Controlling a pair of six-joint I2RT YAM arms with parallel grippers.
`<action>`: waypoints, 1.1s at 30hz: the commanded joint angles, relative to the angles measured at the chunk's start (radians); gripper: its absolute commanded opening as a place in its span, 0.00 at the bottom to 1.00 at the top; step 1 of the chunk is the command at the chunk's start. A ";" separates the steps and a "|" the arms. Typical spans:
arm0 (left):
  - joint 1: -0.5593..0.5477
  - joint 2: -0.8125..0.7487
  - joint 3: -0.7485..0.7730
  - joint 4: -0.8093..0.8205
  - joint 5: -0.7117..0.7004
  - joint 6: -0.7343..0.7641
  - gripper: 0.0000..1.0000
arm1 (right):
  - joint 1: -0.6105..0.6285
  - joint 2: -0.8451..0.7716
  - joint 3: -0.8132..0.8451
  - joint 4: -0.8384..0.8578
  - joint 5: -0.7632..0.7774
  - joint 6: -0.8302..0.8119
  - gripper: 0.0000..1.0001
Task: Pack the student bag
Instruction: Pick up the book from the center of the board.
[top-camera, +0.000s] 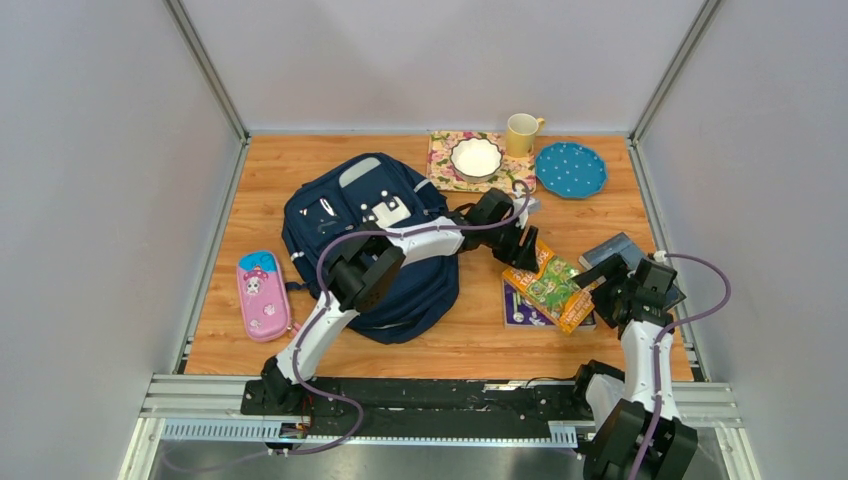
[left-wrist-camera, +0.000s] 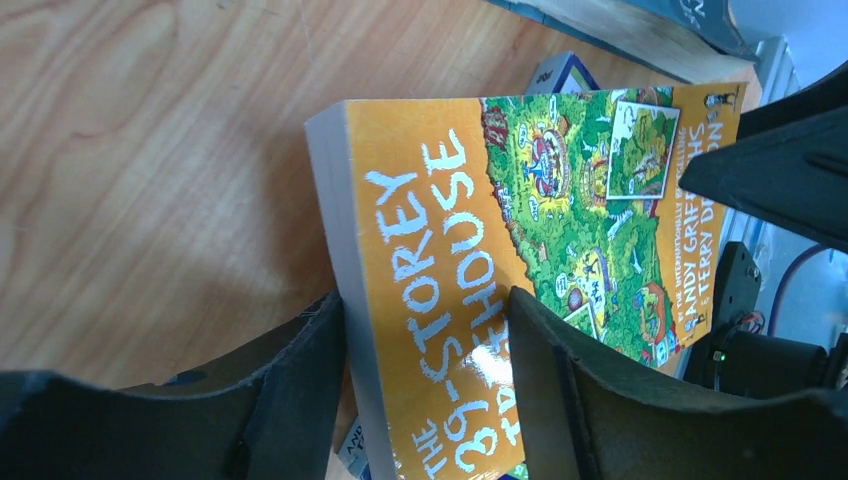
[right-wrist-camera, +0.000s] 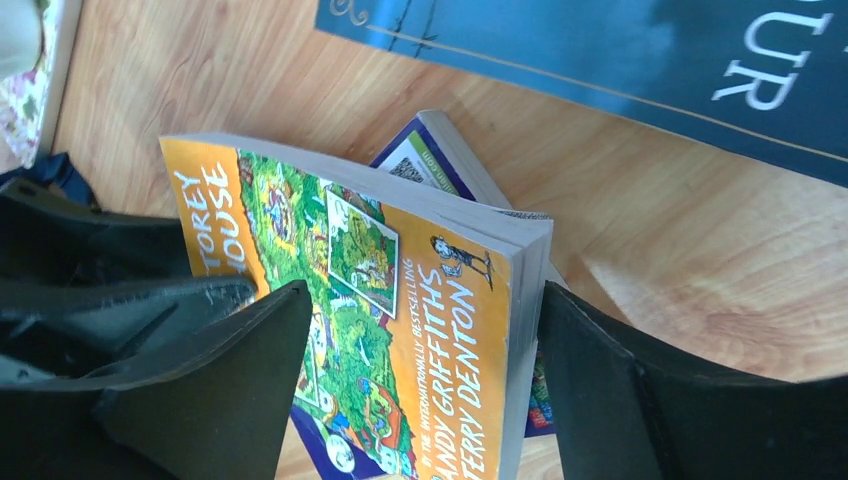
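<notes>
**Both tools apart over the orange book (left-wrist-camera: 430, 250); bag (top-camera: 340, 215) off to their left**

My left gripper (left-wrist-camera: 425, 300) hangs over one end of the orange book. Its jaws stand apart and are clamped on nothing. One finger (left-wrist-camera: 300, 370) sits at the book's page edge, the other over the cover title. The right gripper (right-wrist-camera: 420, 295) is at the opposite end of the same book, also spread wide, with the authors' names showing between its fingers. I can't tell whether any pad touches the cover.

The orange book lies tilted across a purple book (right-wrist-camera: 445, 150). Just beyond the right gripper's tips, a blue book (right-wrist-camera: 600, 70) lies on the table (top-camera: 270, 170).

The bag is behind and left of my left gripper, flat on the table with its front pockets up. The left arm's elbow and forearm cross over its right half. From the right gripper it is well apart, past the book stack and the other tool. On the bag's far side from both tools lies a pink case (top-camera: 263, 294).
</notes>
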 joint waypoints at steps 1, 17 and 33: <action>-0.018 0.008 0.008 -0.001 0.021 -0.020 0.56 | 0.010 -0.010 0.029 0.097 -0.262 -0.004 0.77; -0.018 -0.117 -0.070 0.003 0.006 -0.019 0.00 | 0.010 -0.048 0.110 0.126 -0.494 0.037 0.04; -0.014 -0.499 -0.397 0.002 -0.215 0.006 0.00 | 0.059 -0.031 0.098 0.401 -0.752 0.283 0.05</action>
